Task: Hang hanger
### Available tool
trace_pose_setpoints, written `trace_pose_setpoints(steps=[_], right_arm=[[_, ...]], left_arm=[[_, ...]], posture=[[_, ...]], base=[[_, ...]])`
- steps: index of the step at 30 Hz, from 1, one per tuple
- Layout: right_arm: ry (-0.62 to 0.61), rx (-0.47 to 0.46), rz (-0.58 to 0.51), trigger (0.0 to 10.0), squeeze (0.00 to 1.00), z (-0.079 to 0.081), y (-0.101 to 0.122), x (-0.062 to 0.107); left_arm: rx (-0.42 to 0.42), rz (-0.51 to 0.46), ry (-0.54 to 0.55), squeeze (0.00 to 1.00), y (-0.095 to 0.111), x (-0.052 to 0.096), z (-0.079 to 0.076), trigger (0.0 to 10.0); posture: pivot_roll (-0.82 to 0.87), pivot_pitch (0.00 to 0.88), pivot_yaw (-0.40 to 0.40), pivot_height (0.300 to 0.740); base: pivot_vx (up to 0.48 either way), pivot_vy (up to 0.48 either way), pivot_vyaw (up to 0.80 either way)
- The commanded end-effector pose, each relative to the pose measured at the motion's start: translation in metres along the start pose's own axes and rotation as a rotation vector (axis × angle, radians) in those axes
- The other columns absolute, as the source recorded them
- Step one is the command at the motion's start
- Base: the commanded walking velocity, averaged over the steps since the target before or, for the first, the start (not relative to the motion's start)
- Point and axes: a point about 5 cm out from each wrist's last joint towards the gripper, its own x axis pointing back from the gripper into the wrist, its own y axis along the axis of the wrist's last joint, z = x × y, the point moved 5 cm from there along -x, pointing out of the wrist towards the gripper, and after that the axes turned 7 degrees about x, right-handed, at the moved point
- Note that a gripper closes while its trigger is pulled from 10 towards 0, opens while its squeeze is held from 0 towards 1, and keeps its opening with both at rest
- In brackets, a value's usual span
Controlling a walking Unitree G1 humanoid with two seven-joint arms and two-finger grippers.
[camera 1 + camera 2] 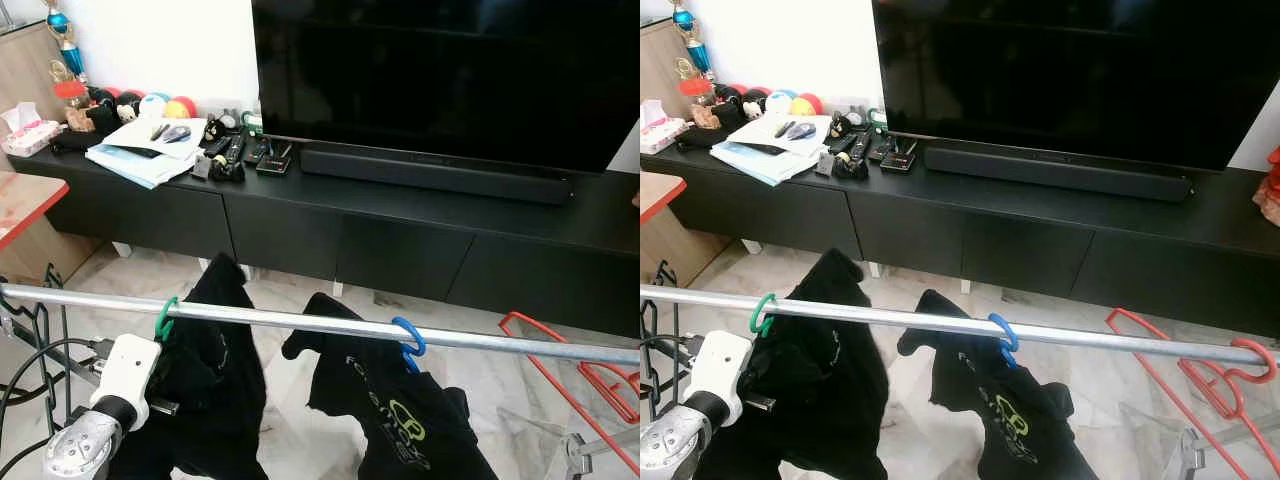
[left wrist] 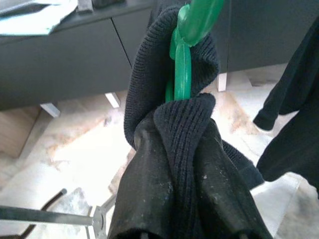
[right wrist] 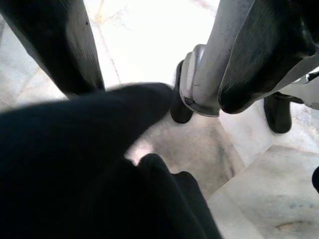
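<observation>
A silver rail (image 1: 300, 322) runs across in front of me. A green hanger (image 1: 165, 318) hooks over it at the left and carries a black knit garment (image 1: 215, 350). My left gripper (image 2: 180, 132) is shut on the garment's collar around the green hanger neck (image 2: 182, 74), just under the rail; its white wrist (image 1: 126, 368) shows at lower left. Further right a blue hanger (image 1: 408, 338) hangs on the rail with a black printed shirt (image 1: 400, 420). My right arm hangs idle above the marble floor (image 3: 149, 40).
Red hangers (image 1: 565, 375) hang on the rail's right end. Behind the rail stands a long black TV cabinet (image 1: 400, 250) with a television (image 1: 440, 70), a soundbar, papers (image 1: 150, 150) and remotes. Black hangers hang on the rail's left end.
</observation>
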Motion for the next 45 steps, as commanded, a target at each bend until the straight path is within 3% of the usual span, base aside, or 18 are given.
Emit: trace_pose_setpoints(steps=[1, 7, 12, 18, 19, 20, 21, 22, 24, 25, 29, 34, 36, 38, 40, 43, 45], right_arm=[[0.007, -0.009, -0.003, 10.0, 0.0, 0.006, 0.004, -0.001], [0.024, -0.004, -0.024, 10.0, 0.0, 0.021, 0.021, -0.005], [0.025, -0.004, -0.021, 10.0, 0.0, 0.022, 0.02, -0.005], [-0.015, -0.011, 0.011, 10.0, 0.0, -0.02, -0.006, 0.003], [-0.021, -0.013, 0.015, 10.0, 0.0, -0.026, -0.01, 0.005], [-0.022, -0.013, 0.016, 10.0, 0.0, -0.027, -0.011, 0.005], [-0.023, -0.013, 0.017, 10.0, 0.0, -0.028, -0.011, 0.005], [-0.024, -0.013, 0.019, 10.0, 0.0, -0.029, -0.013, 0.006], [-0.011, -0.013, 0.019, 10.0, 0.0, -0.016, -0.015, 0.005], [0.007, -0.01, 0.017, 10.0, 0.0, 0.001, -0.015, 0.003], [0.045, -0.003, 0.011, 10.0, 0.0, 0.04, -0.009, 0.0], [0.039, -0.008, 0.006, 10.0, 0.0, 0.041, -0.002, -0.001], [0.021, -0.012, 0.002, 10.0, 0.0, 0.027, 0.003, -0.002], [-0.013, -0.012, -0.004, 10.0, 0.0, -0.005, 0.009, -0.001], [-0.019, -0.01, -0.004, 10.0, 0.0, -0.01, 0.009, -0.001], [-0.017, -0.008, -0.007, 10.0, 0.0, -0.005, 0.012, -0.002], [-0.004, -0.005, -0.008, 10.0, 0.0, 0.011, 0.013, -0.003]], left_arm=[[0.015, 0.033, 0.024, 0.0, -0.005, -0.002, 0.004, 10.0], [0.007, 0.094, 0.008, 0.0, -0.015, -0.002, -0.002, 10.0], [-0.003, 0.159, 0.014, 0.0, -0.026, -0.002, -0.004, 10.0], [0.026, 0.126, 0.021, 0.02, -0.022, -0.003, -0.01, 10.0], [0.031, 0.116, 0.018, 0.44, -0.02, -0.003, -0.011, 10.0], [0.032, 0.112, 0.018, 0.44, -0.02, -0.003, -0.012, 10.0], [0.033, 0.11, 0.018, 0.78, -0.02, -0.003, -0.012, 10.0], [0.034, 0.108, 0.021, 0.98, -0.019, -0.003, -0.012, 10.0], [0.052, 0.103, 0.033, 1.0, -0.018, -0.002, -0.011, 10.0], [0.059, 0.096, 0.038, 1.0, -0.017, -0.002, -0.01, 10.0], [0.068, 0.071, 0.042, 1.0, -0.012, -0.001, -0.009, 10.0], [0.076, 0.059, 0.045, 1.0, -0.01, 0.0, -0.009, 10.0], [0.081, 0.055, 0.044, 1.0, -0.01, 0.001, -0.01, 10.0], [0.089, 0.052, 0.038, 1.0, -0.01, 0.002, -0.013, 10.0], [0.091, 0.051, 0.037, 1.0, -0.01, 0.003, -0.014, 10.0], [0.103, 0.041, 0.038, 1.0, -0.009, 0.003, -0.015, 10.0], [0.113, 0.027, 0.035, 1.0, -0.006, 0.004, -0.017, 10.0]], posture=[[-0.04, 0.078, 0.006, 0.74], [-0.04, 0.079, 0.007, 0.74], [-0.04, 0.077, 0.008, 0.74], [-0.05, 0.076, 0.011, 0.74], [-0.05, 0.076, 0.012, 0.74], [-0.05, 0.075, 0.013, 0.74], [-0.05, 0.075, 0.013, 0.74], [-0.05, 0.074, 0.015, 0.74], [-0.05, 0.072, 0.018, 0.74], [-0.05, 0.068, 0.021, 0.74], [-0.05, 0.06, 0.025, 0.74], [-0.05, 0.054, 0.027, 0.74], [-0.05, 0.052, 0.026, 0.74], [-0.05, 0.051, 0.026, 0.74], [-0.05, 0.05, 0.026, 0.74], [-0.05, 0.052, 0.025, 0.74], [-0.05, 0.053, 0.024, 0.74]], base=[[0.0, 0.0, 0.0], [0.0, 0.0, 0.0], [0.0, 0.0, 0.0], [0.0, 0.0, 0.0], [0.0, 0.0, 0.0], [0.0, 0.0, 0.0], [0.0, 0.0, 0.0], [0.0, 0.0, 0.0], [0.0, 0.0, 0.0], [0.0, 0.0, 0.0], [0.0, 0.0, 0.0], [0.0, 0.0, 0.0], [0.0, 0.0, 0.0], [0.0, 0.0, 0.0], [0.0, 0.0, 0.0], [0.0, 0.0, 0.0], [0.0, 0.0, 0.0]])
